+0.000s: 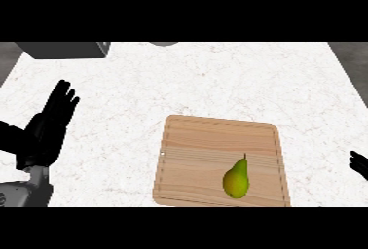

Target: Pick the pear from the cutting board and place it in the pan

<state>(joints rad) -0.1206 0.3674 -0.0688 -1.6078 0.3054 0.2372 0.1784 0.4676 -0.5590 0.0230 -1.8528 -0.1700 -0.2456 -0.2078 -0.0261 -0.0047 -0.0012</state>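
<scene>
Well left of the one cutting board (219,163) rests the left hand (49,127), fingers straight and spread; one pear (236,178) lies on the board's lower right part; right of the board, the right hand (358,164) barely shows, fingers unreadable.

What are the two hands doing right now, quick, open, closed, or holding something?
Left hand: open, fingers straight, holding nothing, resting at the view's left.
Right hand: only fingertips show at the right edge; cannot be told. The pear lies untouched.
</scene>
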